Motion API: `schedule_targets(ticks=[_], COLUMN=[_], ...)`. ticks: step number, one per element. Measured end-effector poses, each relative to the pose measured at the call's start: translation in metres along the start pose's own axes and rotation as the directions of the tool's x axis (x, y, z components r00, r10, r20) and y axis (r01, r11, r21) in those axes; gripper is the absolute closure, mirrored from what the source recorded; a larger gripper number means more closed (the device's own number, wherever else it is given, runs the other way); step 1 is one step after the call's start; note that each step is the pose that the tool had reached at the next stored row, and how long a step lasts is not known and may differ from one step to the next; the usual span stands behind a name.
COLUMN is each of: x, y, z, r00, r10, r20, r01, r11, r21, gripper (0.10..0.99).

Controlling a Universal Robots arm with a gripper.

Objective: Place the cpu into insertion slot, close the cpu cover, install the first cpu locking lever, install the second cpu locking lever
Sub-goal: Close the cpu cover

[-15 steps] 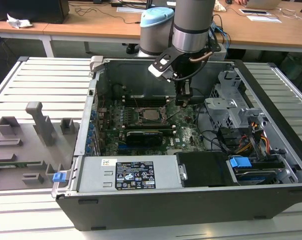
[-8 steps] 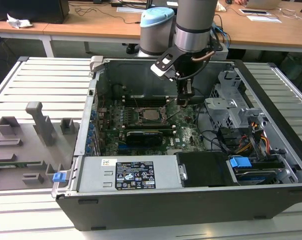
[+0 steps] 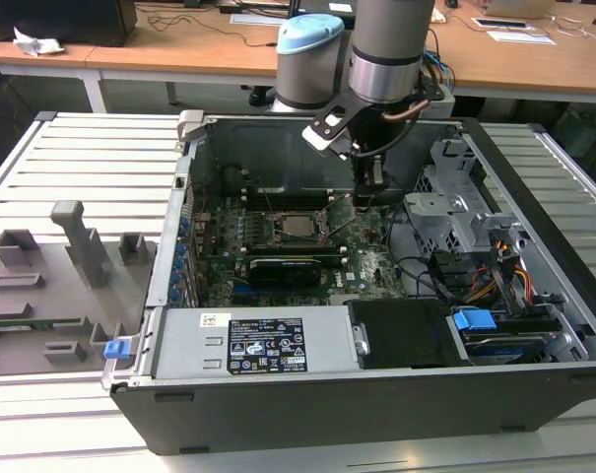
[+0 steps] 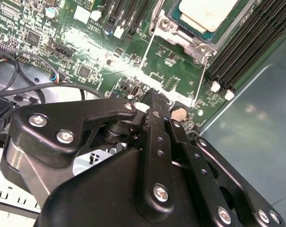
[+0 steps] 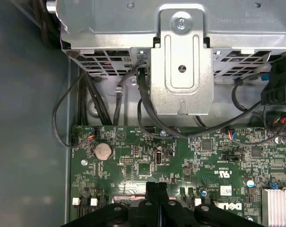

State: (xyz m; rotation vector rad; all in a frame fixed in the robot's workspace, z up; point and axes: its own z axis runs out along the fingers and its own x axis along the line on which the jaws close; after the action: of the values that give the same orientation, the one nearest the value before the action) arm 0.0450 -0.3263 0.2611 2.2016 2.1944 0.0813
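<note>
The cpu [image 3: 299, 225] lies flat in the insertion slot [image 3: 279, 218] on the green board inside the open computer case. In the second wrist view its pale metal face [image 4: 206, 12] shows, with the silvery cpu cover [image 4: 173, 29] lying along its edge. My gripper [image 3: 369, 192] hangs just above the board, toward the exterior view's right of the slot and apart from it. The black fingers [image 5: 152, 189] are pressed together with nothing between them, and the gripper [image 4: 157, 97] tip is over bare board next to the socket outline.
A silvery drive cage [image 5: 180, 61] with black cables [image 5: 147, 118] stands close beside the gripper. Long black memory slots [image 4: 247, 42] flank the socket. A black card [image 3: 283, 266] and the power supply [image 3: 258, 345] sit nearer the case front. A grey fixture plate [image 3: 51, 286] lies outside the case.
</note>
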Motion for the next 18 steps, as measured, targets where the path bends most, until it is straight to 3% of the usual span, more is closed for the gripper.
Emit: schedule_targets(ticks=[6,8,10,18], x=[0.0008,0.0011,0.001,0.001], y=[0.0069,0.0102,0.01,0.0074], z=[0.0009,0.005,0.0125,0.0129], r00=[1.0,1.0,1.0,1.0], r10=[-0.001,-0.001,-0.001,-0.001], r20=[0.0012,0.0013,0.0015,0.0011], r01=[0.001,0.001,0.001,0.001], r11=[1.0,1.0,1.0,1.0], r21=[0.0,0.0,0.0,0.002], gripper=[0.98,0.98,0.98,0.98])
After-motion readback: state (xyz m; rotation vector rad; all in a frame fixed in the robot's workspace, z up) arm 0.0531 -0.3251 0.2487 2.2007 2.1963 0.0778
